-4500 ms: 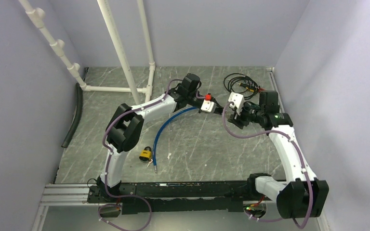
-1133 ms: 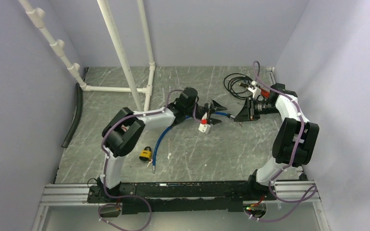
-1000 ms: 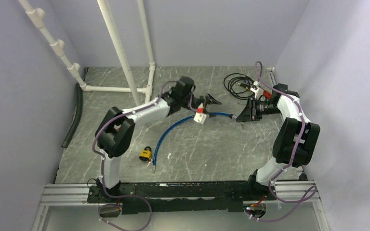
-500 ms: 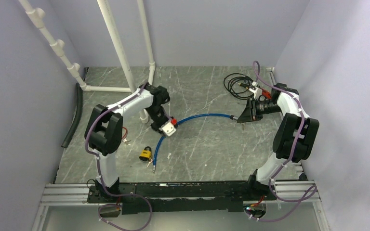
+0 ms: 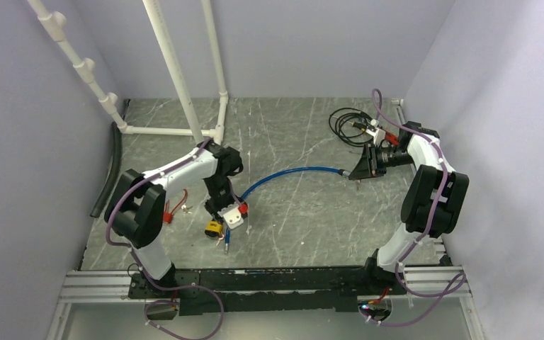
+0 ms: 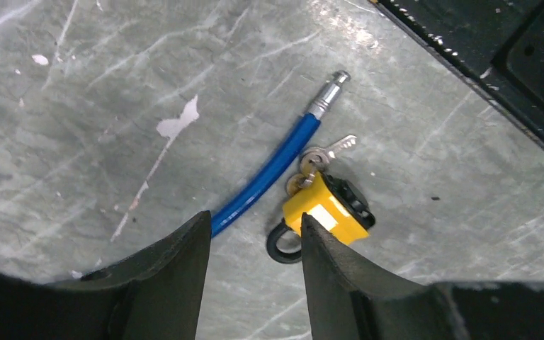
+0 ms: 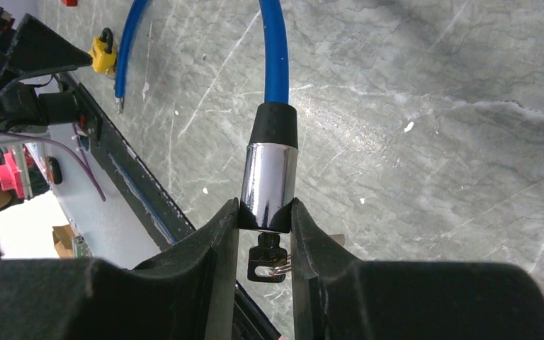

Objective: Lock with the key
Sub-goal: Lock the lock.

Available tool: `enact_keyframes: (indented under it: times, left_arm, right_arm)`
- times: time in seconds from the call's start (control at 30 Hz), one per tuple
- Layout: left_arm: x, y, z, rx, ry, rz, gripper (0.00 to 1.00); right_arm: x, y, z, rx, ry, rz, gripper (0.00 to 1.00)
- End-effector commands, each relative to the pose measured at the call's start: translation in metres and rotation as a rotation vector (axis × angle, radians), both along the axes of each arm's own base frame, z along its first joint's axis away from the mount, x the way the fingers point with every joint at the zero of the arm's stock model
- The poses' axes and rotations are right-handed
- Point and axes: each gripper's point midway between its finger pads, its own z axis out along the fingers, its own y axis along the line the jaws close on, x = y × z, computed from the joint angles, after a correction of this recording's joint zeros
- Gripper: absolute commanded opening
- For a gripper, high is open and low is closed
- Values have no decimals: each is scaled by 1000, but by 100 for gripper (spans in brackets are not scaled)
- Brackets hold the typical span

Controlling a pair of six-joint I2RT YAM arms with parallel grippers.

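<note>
My left end effector [image 6: 255,219] hangs over the bench [image 6: 78,142] with its jaws half spread and nothing between them. The blue cable [image 6: 265,173] passes under the gap, and its metal pin [image 6: 328,91] lies ahead and to the right of the fingertips. The yellow padlock [image 6: 329,212] sits just ahead of the right-hand finger, touching or nearly touching the cable, with its keys [image 6: 329,150] fanned out between them.

My right end effector [image 7: 265,212] is clamped on the chrome barrel [image 7: 269,180] at the cable's other end, and a black key head [image 7: 265,256] pokes out beneath the fingers.

I judge the step to be picking up the free end. To do it well I want the jaws square across the cable, close behind the pin, and clear of the padlock and key ring, so the descent catches only the cable.

The free end's long axis runs diagonally, away from the left fingers and to their right, with the pin pointing at the dark rail. The padlock lies flat, roughly parallel, with its shackle nearest the fingers.
</note>
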Motion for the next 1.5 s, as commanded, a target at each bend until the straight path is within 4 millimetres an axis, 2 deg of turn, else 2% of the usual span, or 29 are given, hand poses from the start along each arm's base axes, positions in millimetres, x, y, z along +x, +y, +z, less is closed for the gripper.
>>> enact_keyframes:
  times: [0.0,0.13,0.3,0.5,0.67,0.77,0.83,0.93,1.03,1.13,1.23,1.37,1.47]
  left_arm:
    - [-7,-30,-3,-140,-12,-177,53]
    - [-5,-39,-17,-139,-50,-221,52]
    - [-2,-33,-36,-128,-100,-297,51]
    - [0,-25,-43,-96,-119,-347,52]
    - [-3,-12,-64,-60,-134,-408,52]
    - [4,-17,-76,-80,-177,-415,49]
    - [12,-32,-77,-118,-190,-357,40]
    - [24,-62,-66,-189,-148,-212,22]
    - [44,-106,-38,-302,-105,-56,1]
    - [63,-148,-8,-396,-42,128,0]
    - [82,-185,22,-409,89,368,0]
    - [102,-222,50,-382,271,630,0]
    - [114,-243,60,-375,358,788,0]
  right_arm:
    - [8,-3,9,-9,-39,6,0]
    - [8,-3,9,-5,-37,6,0]
    - [9,-3,11,-3,-43,8,0]
    - [6,-2,10,-3,-41,13,0]
    - [5,-2,8,4,-36,9,0]
    - [6,-1,7,11,-32,6,0]
    - [6,0,6,18,-30,7,0]
    - [3,3,5,34,-20,-2,0]
    - [1,6,1,54,-9,-16,0]
    - [1,9,-1,72,-1,-39,0]
    - [3,12,0,94,0,-78,0]
    - [10,14,0,115,-21,-132,0]
    - [12,15,-6,131,-6,-156,0]
